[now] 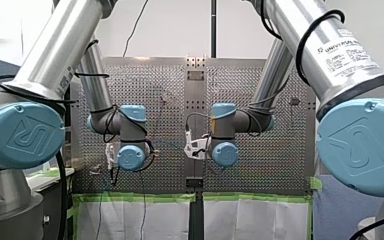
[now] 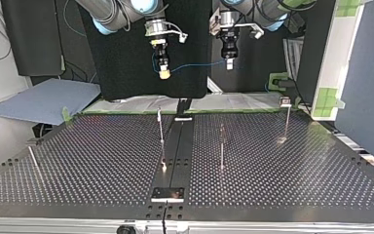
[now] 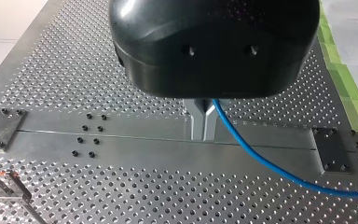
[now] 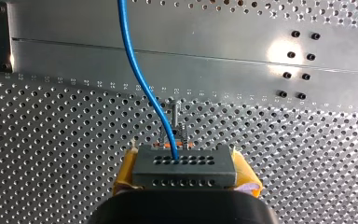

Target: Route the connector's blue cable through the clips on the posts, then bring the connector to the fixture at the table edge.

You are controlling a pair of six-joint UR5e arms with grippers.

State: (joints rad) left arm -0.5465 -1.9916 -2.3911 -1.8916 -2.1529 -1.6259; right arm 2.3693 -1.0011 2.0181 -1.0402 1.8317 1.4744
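"Progress, then, reading the top view from its left?"

"Early, I'd judge. At the left my right gripper (image 2: 164,73) hangs high over the table (image 2: 78,161), its yellow pads (image 4: 127,171) clamped on the grey connector (image 4: 184,165). From it the blue cable (image 2: 195,66) runs across in the air to my left gripper (image 2: 229,63), whose metal fingers (image 3: 196,123) are pinched shut on the cable itself."

"And the posts?"

"Four stand on the table below — left post (image 2: 160,127), two middle posts (image 2: 221,144), right post (image 2: 286,119) — and no cable touches any of them. In the right wrist view one clip (image 4: 173,122) shows under the connector, apart from it as far as I can tell."

"So nothing is routed."

"Nothing that I can see. Picking up looks done. Every clip is left to thread, and after that comes the carry to the fixture (image 2: 167,194) at the table edge. The connector is well apart from it now."
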